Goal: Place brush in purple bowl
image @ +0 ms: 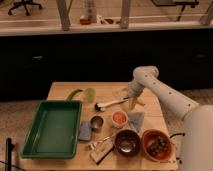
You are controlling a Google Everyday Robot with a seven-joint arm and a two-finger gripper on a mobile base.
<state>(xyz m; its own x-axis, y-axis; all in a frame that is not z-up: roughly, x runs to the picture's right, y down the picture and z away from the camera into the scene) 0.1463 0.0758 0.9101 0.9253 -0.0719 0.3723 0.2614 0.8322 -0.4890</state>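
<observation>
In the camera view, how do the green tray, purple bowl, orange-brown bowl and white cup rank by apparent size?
Largest: green tray.
Next: purple bowl and orange-brown bowl, which look about alike, so they are not ranked.
Smallest: white cup.
The claw is at the handle end of the brush.

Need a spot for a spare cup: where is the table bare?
Bare wood runs along the far edge between the green cup and the gripper, which sits at the handle end of the brush. The near side is crowded, from the green tray past the purple bowl.
</observation>
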